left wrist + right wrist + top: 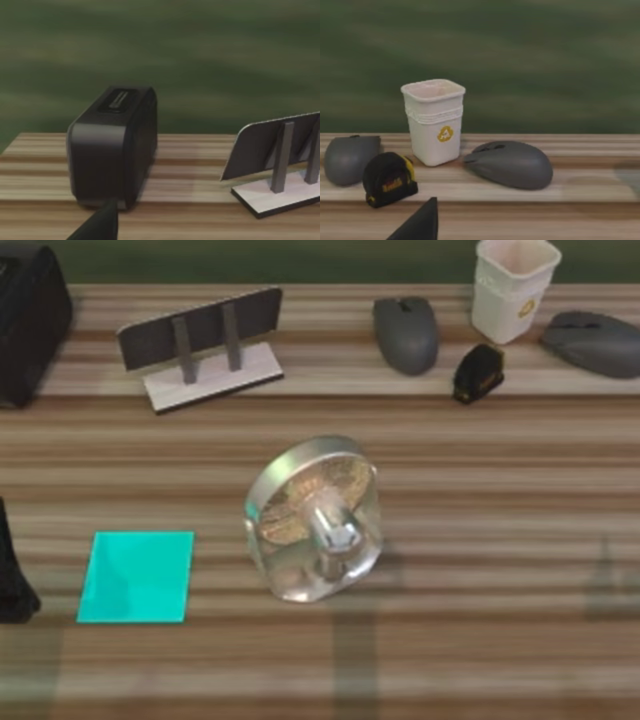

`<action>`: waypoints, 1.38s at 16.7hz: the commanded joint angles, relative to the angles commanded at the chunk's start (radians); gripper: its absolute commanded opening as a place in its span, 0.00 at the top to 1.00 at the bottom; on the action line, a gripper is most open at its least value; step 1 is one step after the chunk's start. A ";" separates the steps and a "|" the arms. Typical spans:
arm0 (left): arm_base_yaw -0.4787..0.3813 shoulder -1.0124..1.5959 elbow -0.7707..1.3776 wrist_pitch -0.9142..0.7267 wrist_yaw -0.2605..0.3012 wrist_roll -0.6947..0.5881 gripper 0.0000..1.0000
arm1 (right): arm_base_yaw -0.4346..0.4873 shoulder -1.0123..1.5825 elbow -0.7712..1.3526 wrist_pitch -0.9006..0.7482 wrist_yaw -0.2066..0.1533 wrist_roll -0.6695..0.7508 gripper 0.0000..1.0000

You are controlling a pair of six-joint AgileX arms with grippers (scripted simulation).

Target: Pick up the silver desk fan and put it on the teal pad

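The silver desk fan [312,518] rests in the middle of the table, a chrome disc with a thick rim, its hub facing up and toward the front. To its left, near the front, the teal pad [136,576] lies flat with nothing on it. My left arm [12,575] is parked at the table's left edge, beside the pad. Only one dark fingertip [102,222] of its gripper shows in the left wrist view, with bare table beside it. The right arm is outside the top view. One fingertip [422,222] shows in the right wrist view, holding nothing.
Along the back stand a black box [30,325], a grey slotted stand [205,345], a grey mouse [406,333], a white cup [512,285], a black and yellow tape measure [479,372] and a second mouse [593,342].
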 joint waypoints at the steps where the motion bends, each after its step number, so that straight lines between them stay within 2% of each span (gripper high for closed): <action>1: 0.000 0.000 0.000 0.000 0.000 0.000 0.00 | 0.000 0.000 0.000 0.000 0.000 0.000 0.00; 5: -0.022 0.059 0.054 -0.057 0.006 0.015 0.00 | 0.000 0.000 0.000 0.000 0.000 0.000 0.00; 10: -0.118 0.346 0.315 -0.307 0.024 0.080 0.00 | 0.000 0.000 0.000 0.000 0.000 0.000 0.00; 15: -0.255 0.783 0.733 -0.658 0.040 0.169 0.00 | 0.000 0.000 0.000 0.000 0.000 0.000 0.00; 23: -0.480 1.571 1.531 -1.213 0.038 0.317 0.00 | 0.000 0.000 0.000 0.000 0.000 0.000 0.00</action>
